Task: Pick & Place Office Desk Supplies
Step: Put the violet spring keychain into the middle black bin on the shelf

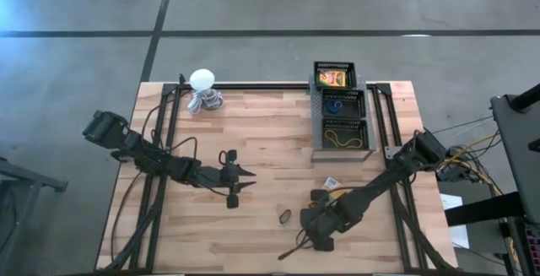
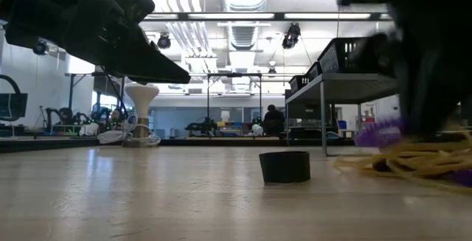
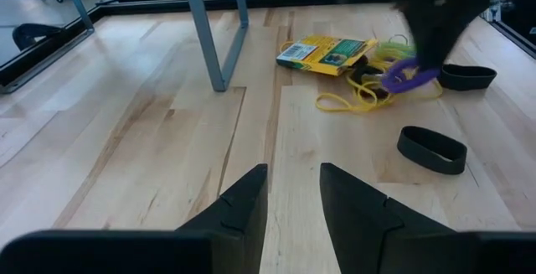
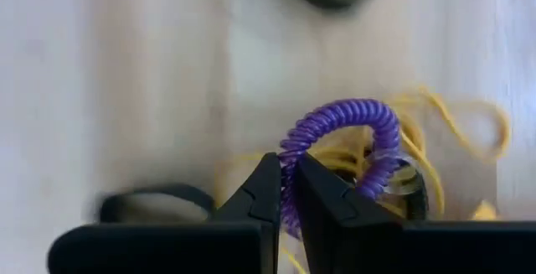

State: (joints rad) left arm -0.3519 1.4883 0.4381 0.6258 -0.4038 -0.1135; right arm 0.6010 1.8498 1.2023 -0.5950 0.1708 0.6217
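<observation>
Wooden table [image 1: 253, 132], grey floor around it; black tray [image 1: 341, 111] at the far edge as landmark

Tray already holds a yellow-green box [image 1: 333, 78], a blue ring [image 1: 334, 105] and rubber bands [image 1: 341, 140], one per compartment, so I judge the task partly done

Left on the table, well on the near side of the tray: my right gripper [image 4: 287, 192] sits over a tangle of yellow bands [image 3: 358, 98], fingers pressed together on a purple ring [image 4: 339, 152]. Second box [image 3: 327, 54] just beside that pile, tray side. Two dark rings [image 3: 431, 148] nearby

My left gripper [image 3: 293, 192] hangs above bare wood, far left of the tray, fingers slightly apart, holding nothing

Next, I judge: carry the purple ring to the tray
</observation>
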